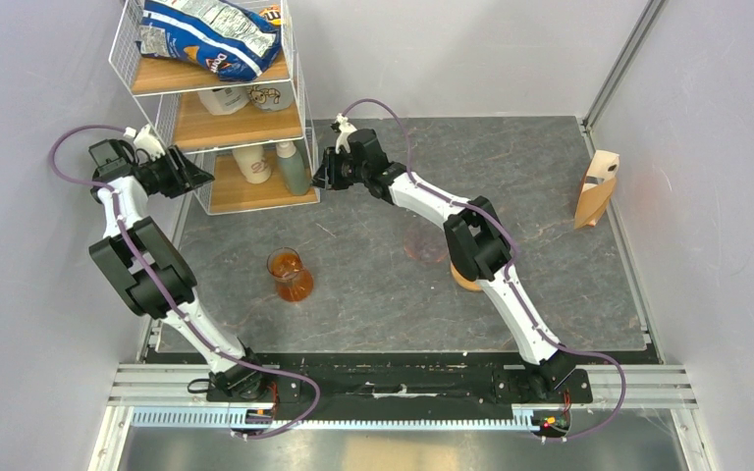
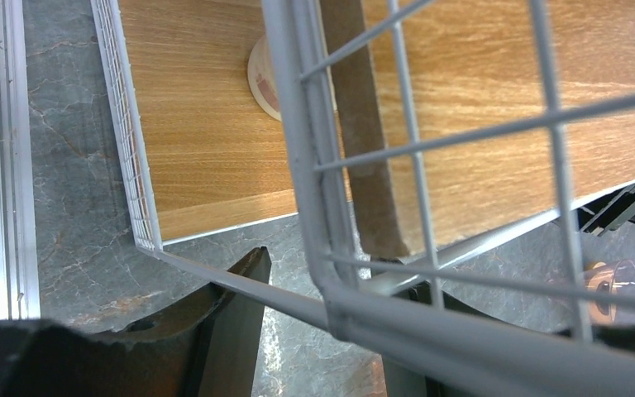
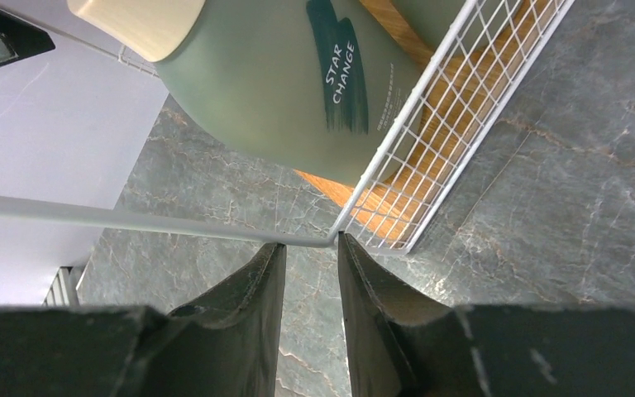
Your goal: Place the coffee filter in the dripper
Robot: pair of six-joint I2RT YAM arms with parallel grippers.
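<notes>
Right wrist: right tool [image 3: 307, 248] straddles wire rack [image 3: 132, 220] corner

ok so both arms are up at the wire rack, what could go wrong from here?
1. The right gripper straddles the wire rack corner, and the left gripper has its tips at a rack wire. A sideways move could snag and tip the loaded rack, with the chip bag on top.
2. The right arm's elbow hangs over the dripper and could knock it when swinging away.
3. The amber glass vessel stands exposed in front of the rack.
</notes>
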